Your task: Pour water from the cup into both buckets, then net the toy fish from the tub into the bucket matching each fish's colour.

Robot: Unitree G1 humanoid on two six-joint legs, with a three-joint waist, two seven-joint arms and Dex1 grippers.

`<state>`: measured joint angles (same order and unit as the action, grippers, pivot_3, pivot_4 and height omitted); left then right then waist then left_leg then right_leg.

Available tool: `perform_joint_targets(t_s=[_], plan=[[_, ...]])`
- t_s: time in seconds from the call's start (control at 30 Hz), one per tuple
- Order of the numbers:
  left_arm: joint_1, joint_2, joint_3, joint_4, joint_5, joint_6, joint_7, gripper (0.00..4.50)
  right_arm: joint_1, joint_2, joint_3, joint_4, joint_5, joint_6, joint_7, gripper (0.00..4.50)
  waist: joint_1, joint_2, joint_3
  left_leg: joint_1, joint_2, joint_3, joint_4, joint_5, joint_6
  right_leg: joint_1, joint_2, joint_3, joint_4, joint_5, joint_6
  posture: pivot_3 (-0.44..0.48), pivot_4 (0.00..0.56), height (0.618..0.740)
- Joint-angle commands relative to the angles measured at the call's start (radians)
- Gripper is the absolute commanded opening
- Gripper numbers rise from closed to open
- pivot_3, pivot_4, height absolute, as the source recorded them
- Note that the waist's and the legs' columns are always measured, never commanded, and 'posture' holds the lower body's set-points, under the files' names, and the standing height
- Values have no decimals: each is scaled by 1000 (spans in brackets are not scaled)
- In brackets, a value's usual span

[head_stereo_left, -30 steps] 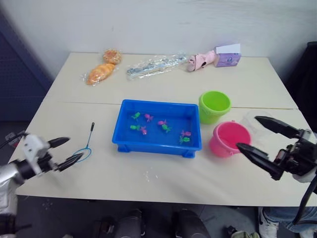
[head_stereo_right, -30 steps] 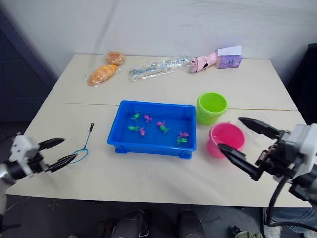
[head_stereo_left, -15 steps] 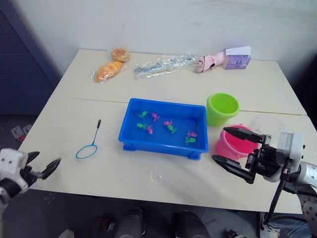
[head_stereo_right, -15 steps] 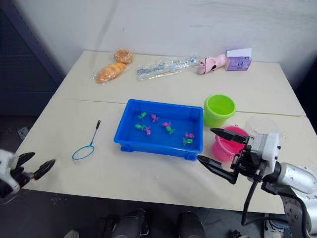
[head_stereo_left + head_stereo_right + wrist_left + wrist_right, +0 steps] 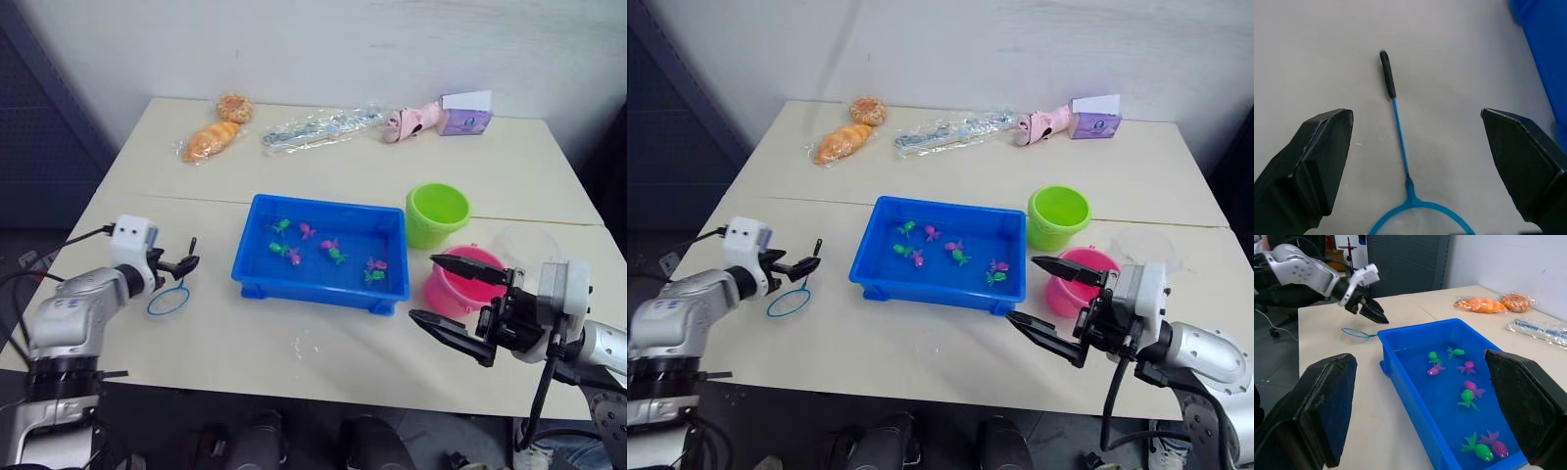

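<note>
The blue tub (image 5: 257, 262) sits mid-table with several green and pink toy fish (image 5: 333, 249) in water. To its right stand the green bucket (image 5: 438, 213) and the pink bucket (image 5: 453, 294); the clear cup (image 5: 526, 245) stands just behind the pink one. The net (image 5: 1399, 128) lies flat left of the tub, hoop toward me. My left gripper (image 5: 182, 262) is open, hovering over the net's dark handle (image 5: 1387, 78), which lies between its fingers. My right gripper (image 5: 447, 302) is open and empty, in front of the pink bucket near the tub's right end.
Along the far edge lie two bagged breads (image 5: 209, 140), a clear plastic bag (image 5: 318, 127), a pink toy (image 5: 411, 119) and a purple box (image 5: 464, 113). Bare tabletop runs in front of the tub (image 5: 1396, 340). The net's hoop (image 5: 789, 302) is near the table's left front edge.
My left arm has come down a little and reached over the net's handle. The right gripper has stayed open near the pink bucket.
</note>
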<state>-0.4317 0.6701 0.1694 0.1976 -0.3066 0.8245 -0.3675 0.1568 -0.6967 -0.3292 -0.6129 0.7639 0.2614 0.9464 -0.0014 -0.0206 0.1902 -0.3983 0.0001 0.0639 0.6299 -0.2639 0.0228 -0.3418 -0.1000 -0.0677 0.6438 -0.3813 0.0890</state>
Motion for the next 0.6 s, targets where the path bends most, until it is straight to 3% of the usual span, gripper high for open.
perform_joint_targets(t_s=[0.03,0.33,0.47,0.6], plan=[[-50,-17,-13,66,44,21,37,4500,29,6,-49,-51,-3,-26,-19,4427,-1,0,0,0,0,0,0,0,0,0,0,0,0,0,0,0,150,740],[-124,-102,-60,199,56,74,-4,4500,76,36,-51,-83,-6,-47,-56,4427,17,-1,-1,1,0,0,2,1,-1,1,0,0,1,0,0,0,150,740],[-121,-95,-78,234,85,105,-4,3317,79,37,-56,-82,-11,-55,-60,4500,25,0,-1,2,-1,0,2,1,-1,2,0,1,2,0,0,0,150,740],[-71,-84,-82,186,77,171,-24,1635,84,31,-73,-87,-7,-53,-69,4500,25,2,-3,4,-1,1,1,1,-1,3,-1,2,2,0,0,0,150,740]])
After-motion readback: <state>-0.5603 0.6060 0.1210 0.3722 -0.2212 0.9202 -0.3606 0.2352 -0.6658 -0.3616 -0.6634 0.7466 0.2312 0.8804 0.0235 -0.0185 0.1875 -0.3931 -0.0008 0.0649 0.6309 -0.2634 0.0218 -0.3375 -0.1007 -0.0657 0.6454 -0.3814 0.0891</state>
